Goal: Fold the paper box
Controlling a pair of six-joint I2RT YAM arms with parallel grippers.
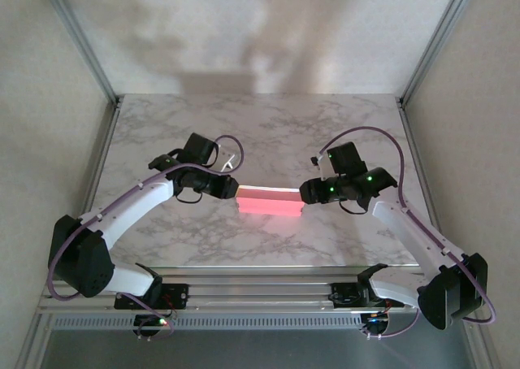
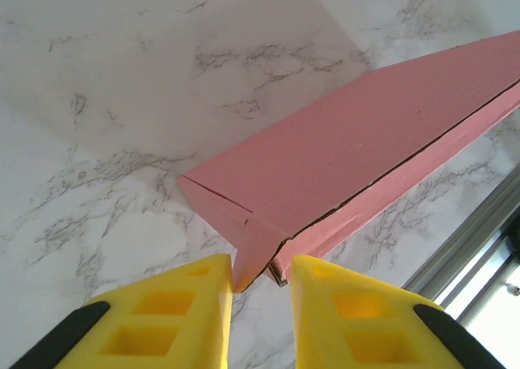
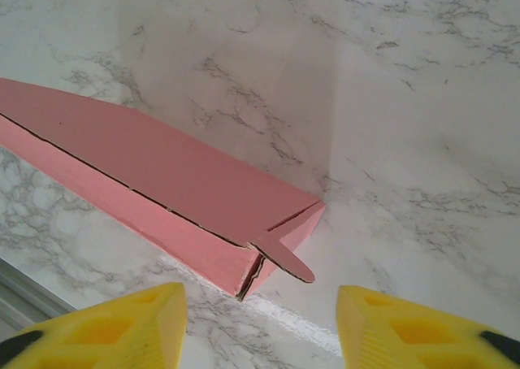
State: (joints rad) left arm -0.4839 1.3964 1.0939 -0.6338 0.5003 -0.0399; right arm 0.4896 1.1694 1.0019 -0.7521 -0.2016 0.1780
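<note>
The paper box [image 1: 268,202] lies as a long, flat pink shape on the marble table [image 1: 268,125], between my two grippers. My left gripper [image 1: 231,188] is at its left end. In the left wrist view the yellow fingers [image 2: 203,304] stand part open over the box's corner [image 2: 256,251], which shows in the gap between their tips [image 2: 262,280]. My right gripper [image 1: 307,194] is at the right end. There, the right wrist view shows the jaws [image 3: 260,308] standing wide apart, short of the box [image 3: 162,174]. A small rounded tab [image 3: 286,259] sticks out of that end, where a seam gapes slightly.
An aluminium rail runs along the table's near edge [image 2: 475,235], close to the box [image 3: 20,292]. Frame posts stand at the back corners [image 1: 89,52]. Bare marble stretches behind the box.
</note>
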